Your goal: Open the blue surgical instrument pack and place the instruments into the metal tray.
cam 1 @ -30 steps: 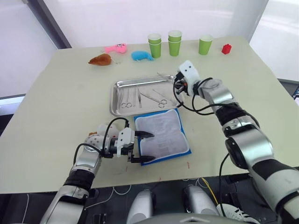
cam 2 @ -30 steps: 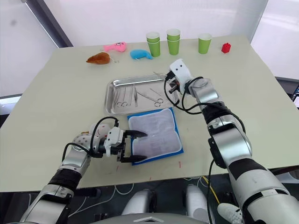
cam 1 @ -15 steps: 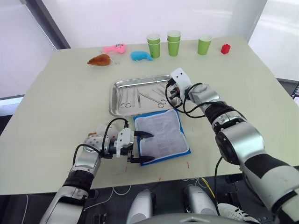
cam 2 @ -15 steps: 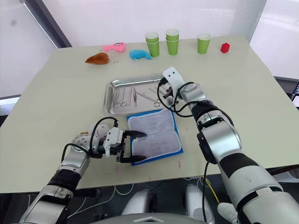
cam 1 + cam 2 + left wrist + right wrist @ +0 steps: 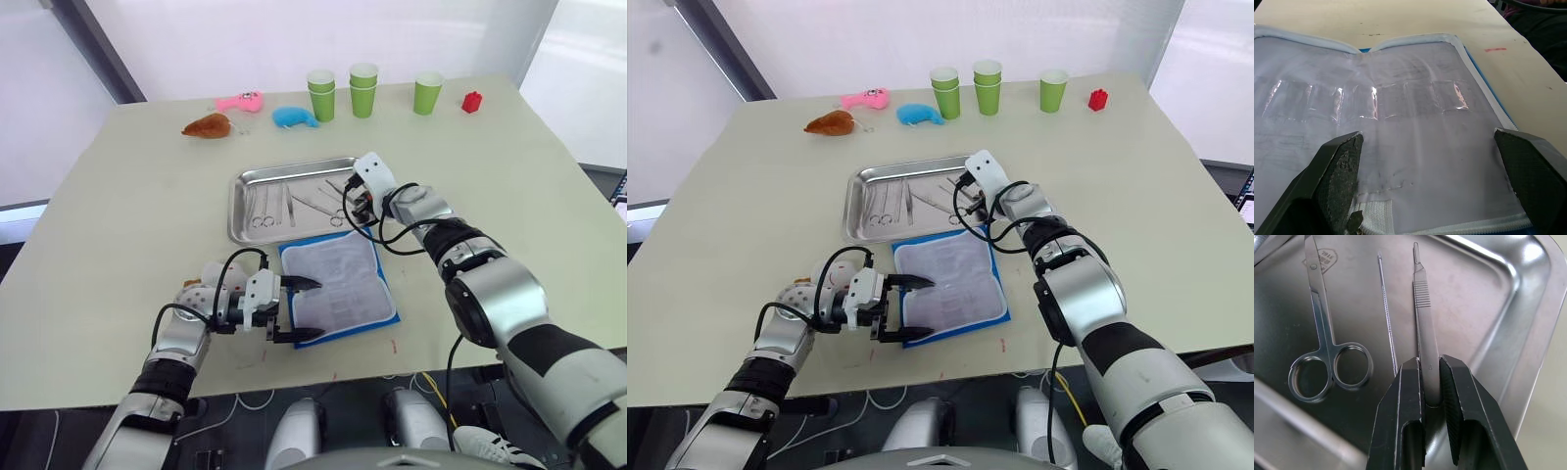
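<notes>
The pale counter (image 5: 127,215) stood before white walls with a dark slanted post at the left. Near its middle lay the metal tray (image 5: 239,208), holding the instruments (image 5: 294,203). Just below it, the blue surgical instrument pack (image 5: 343,279) lay open, lining up. The left tool (image 5: 302,307) spread wide over the pack's near edge. The right tool (image 5: 1431,377) pinched a scalpel handle (image 5: 1422,308) inside the tray. Green cups (image 5: 363,89) stood at the far edge.
</notes>
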Robot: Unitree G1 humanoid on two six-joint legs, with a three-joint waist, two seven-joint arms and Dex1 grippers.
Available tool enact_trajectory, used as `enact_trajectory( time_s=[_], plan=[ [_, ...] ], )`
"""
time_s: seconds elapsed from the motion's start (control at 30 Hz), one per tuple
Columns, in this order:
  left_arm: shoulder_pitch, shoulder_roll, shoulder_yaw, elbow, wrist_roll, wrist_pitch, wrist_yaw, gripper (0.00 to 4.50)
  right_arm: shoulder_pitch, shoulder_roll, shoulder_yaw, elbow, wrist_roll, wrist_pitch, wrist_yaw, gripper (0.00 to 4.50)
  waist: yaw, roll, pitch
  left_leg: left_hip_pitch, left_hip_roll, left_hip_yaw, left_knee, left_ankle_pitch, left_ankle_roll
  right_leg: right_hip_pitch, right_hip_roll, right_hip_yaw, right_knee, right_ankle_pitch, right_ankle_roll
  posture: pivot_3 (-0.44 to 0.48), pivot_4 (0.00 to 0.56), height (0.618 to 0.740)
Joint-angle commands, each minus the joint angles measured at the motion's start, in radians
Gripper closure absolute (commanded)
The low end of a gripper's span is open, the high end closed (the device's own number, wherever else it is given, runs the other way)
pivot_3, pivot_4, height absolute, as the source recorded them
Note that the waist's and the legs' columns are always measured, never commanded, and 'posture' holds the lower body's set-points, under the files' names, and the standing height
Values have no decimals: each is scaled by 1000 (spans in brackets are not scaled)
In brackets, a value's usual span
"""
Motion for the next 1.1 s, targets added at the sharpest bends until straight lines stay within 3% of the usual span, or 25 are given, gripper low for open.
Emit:
enact_trajectory(
  time_s=[0.03, 0.13, 0.2, 0.33, 0.63, 0.83, 1.1],
  plan=[
    [81, 12, -54, 120, 102, 60, 47, 0, -14, 5, -18, -10, 1, -12, 2, 3490, 0, 0, 0, 0, 0, 0, 0, 0, 0, 0, 0, 0, 0, 0, 0, 0, 150, 740],
    [82, 10, -54, 120, 102, 59, 48, 0, -14, 3, -23, -11, 1, -11, 3, 2657, 0, 0, 0, 0, 0, 0, 0, 0, 0, 0, 0, 0, 0, 0, 0, 0, 150, 740],
    [83, 10, -55, 120, 102, 59, 48, 0, -16, 2, -27, -12, 0, -14, 0, 1604, 0, 0, 0, 0, 0, 0, 0, 0, 0, 0, 0, 0, 0, 0, 0, 0, 150, 740],
    [82, 9, -56, 120, 101, 59, 47, 0, -23, -5, -30, -22, -1, -40, 0, 18, 2, 0, 0, 0, 0, 0, 0, 0, 0, 0, 0, 0, 0, 0, 0, 0, 150, 740],
    [84, 12, -52, 116, 96, 59, 47, 0, -16, -36, -43, -112, 30, -129, 121, 18, 0, 1, 0, 0, 0, 0, 0, 0, 0, 0, 0, 0, 0, 0, 0, 0, 150, 740],
    [87, 16, -29, 65, 65, 48, 41, 0, 110, -75, -70, -344, 104, -178, 268, 18, 1, 0, 0, -1, 0, 0, 0, 0, 0, 0, 0, 0, 0, 0, 0, 0, 150, 740],
    [80, 13, 24, -110, -17, 67, 38, 0, 241, -126, -98, -553, 168, -187, 304, 18, 1, -4, 6, -9, 0, 2, 0, 0, 0, -9, 0, 2, 0, 1, 0, 0, 150, 740]
  ],
)
